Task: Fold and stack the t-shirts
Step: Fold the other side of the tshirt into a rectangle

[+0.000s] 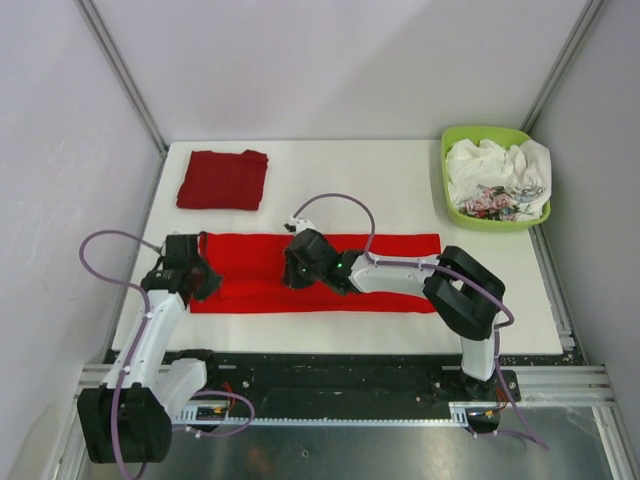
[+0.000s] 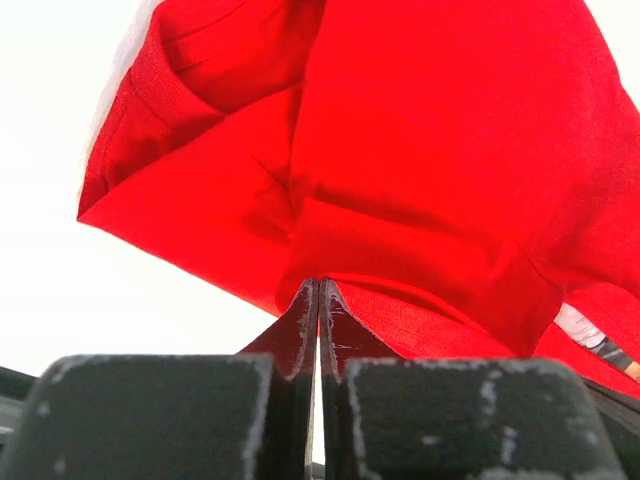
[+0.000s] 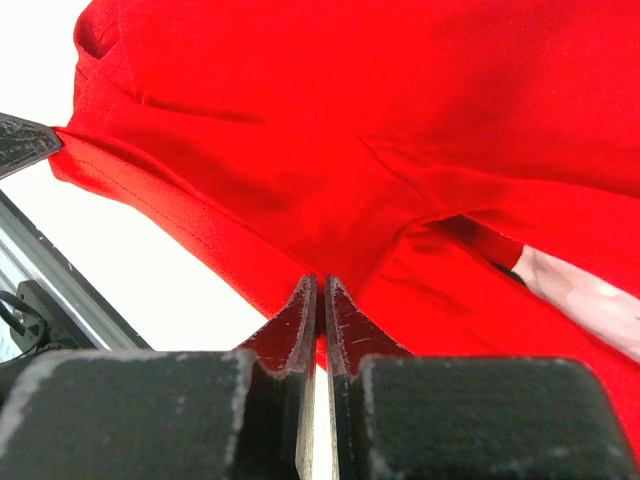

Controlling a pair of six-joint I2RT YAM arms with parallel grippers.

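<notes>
The left claw (image 2: 319,290) has its jaws pressed tight together, pinching an edge of the bright red t-shirt (image 2: 420,150). The cloth rises from the tips and fills most of the left wrist view. The right claw (image 3: 320,285) is almost as narrow, and it nips a fold of the same shirt right at its tips.

From above, the left claw (image 1: 195,275) sits at the left end of the shirt and the right claw (image 1: 300,262) near its middle. The shirt (image 1: 400,250) lies as a long band across the near half of the white table (image 1: 380,180), and both claws cover parts of it.

Much of the shirt is hard to read. Its front is turned in or under. Only a pale patch (image 3: 580,290) peeks from beneath a fold by the right claw, too little to make out as picture or letters. A similar pale scrap (image 2: 580,325) shows at the right edge of the left wrist view. A dark textured corner (image 3: 20,140) juts in at the left of the right wrist view, cut off, and I can't tell what it is.

The darker red t-shirt (image 1: 222,180) lies folded square at the far left of the table, well apart from the band.

At the far right stands a lime-green basket (image 1: 450,195), heaped with crumpled white cloth (image 1: 495,165) that carries some coloured print, too small to read.
</notes>
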